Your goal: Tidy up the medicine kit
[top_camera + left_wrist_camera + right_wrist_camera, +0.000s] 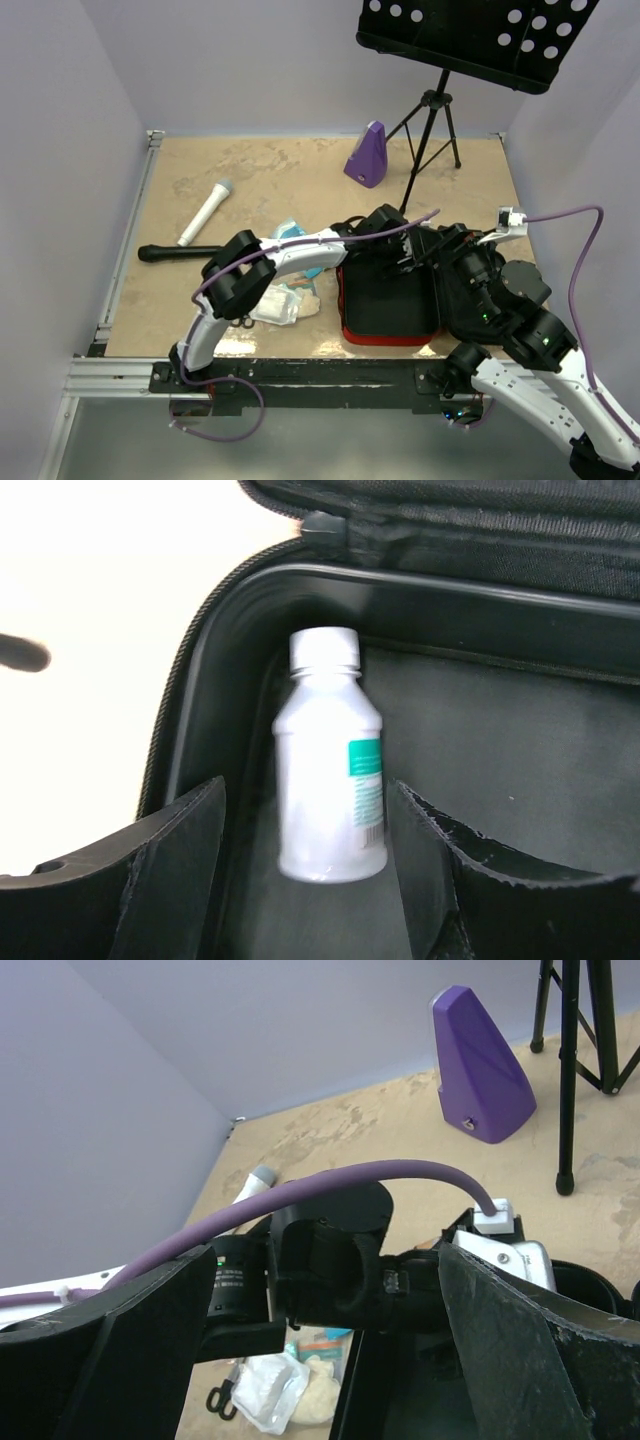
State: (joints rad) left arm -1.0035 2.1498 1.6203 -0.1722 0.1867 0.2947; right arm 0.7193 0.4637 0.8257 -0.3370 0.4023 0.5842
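We see the left claw (305, 790) standing well open above the medicine kit (500, 740), which lies unzipped on the table (260, 180) directly under this claw, with its black lining facing up. Between the two fingers (170, 870) of the claw there is a small white bottle (328, 780) with a white cap and a green label. A gap shows on each side of the bottle, so the claw has hold of nothing. The cap points away from the claw, toward the rounded corner of the case next to the zip, and the bottle looks a little blurred. The right claw (325, 1260) is spread fully wide and is empty too. Just ahead of it we see the wrist of the left arm (330, 1230), with the kit below. Far beyond the right claw a purple metronome-shaped object (480, 1070) stands upright, near the legs of a black stand (568, 1070). Some loose packets (270, 1390) lie low to the left of the right claw, beside the kit.
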